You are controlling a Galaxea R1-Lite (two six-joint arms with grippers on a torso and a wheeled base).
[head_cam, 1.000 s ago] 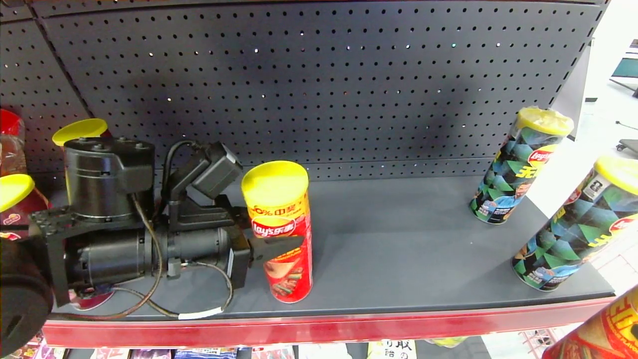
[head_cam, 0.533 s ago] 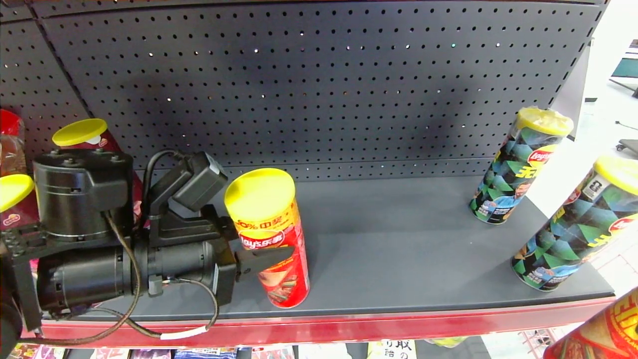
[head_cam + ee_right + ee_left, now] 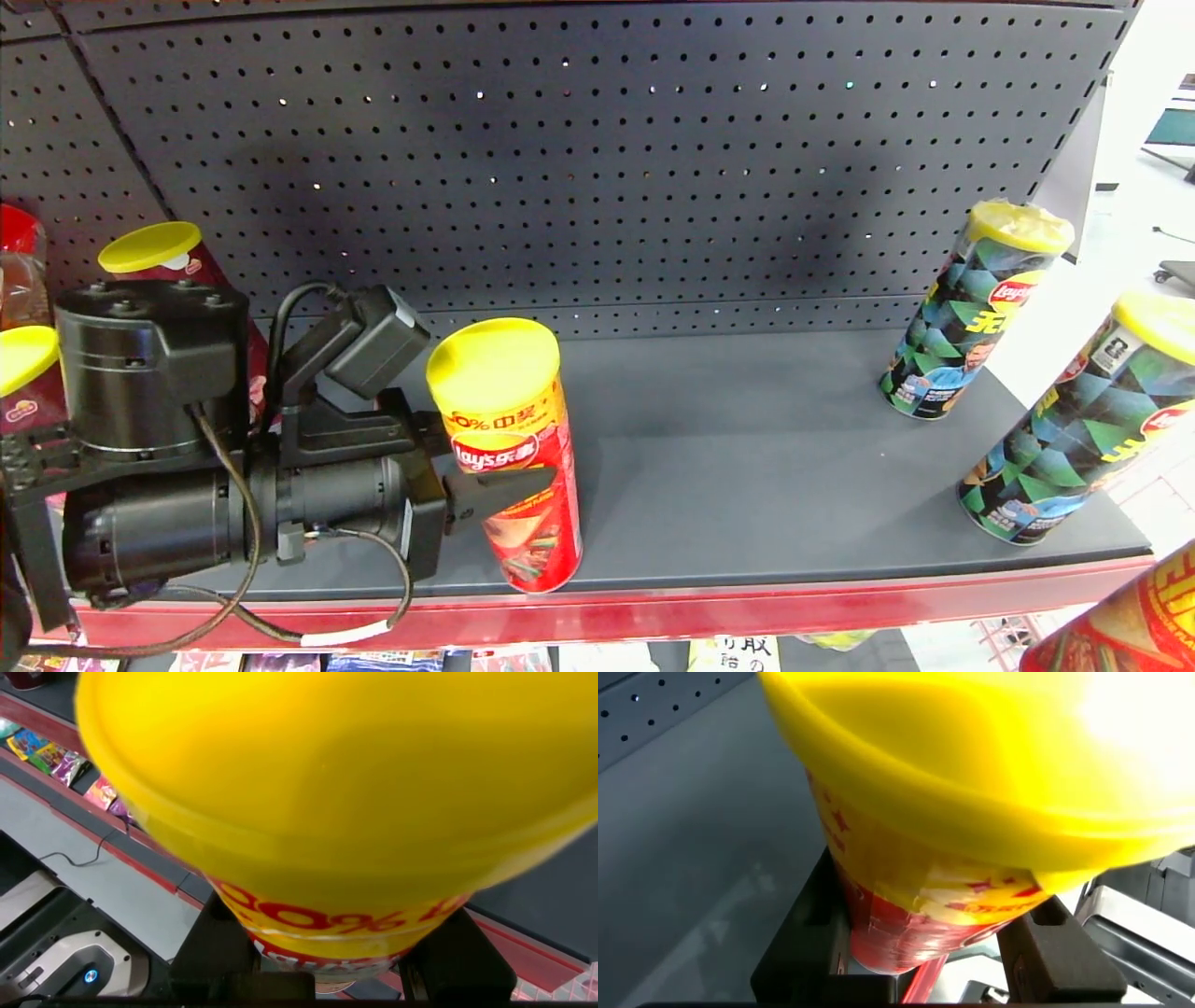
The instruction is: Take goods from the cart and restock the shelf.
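Hugging shelf (image 3: 747, 485) edge, red can (image 3: 537, 532); room rightward

I see two cans in a black-and-green pattern with yellow lids at the right end of the shelf (image 3: 747, 485). The rear patterned can (image 3: 976, 313) stands close to the pegboard back panel (image 3: 597, 168), and the front patterned can (image 3: 1074, 429) stands near the shelf's red front edge. At the far left I make out two red cans with yellow lids: the back red can (image 3: 154, 250) by the panel and the edge red can (image 3: 23, 369) at the border of the head view. A reddish bag (image 3: 17, 257) sits just beside them. On the tier below lie colourful snack packets (image 3: 738, 653). From the right wrist camera I see a black cable (image 3: 75, 863) lying on the grey floor (image 3: 47, 812).
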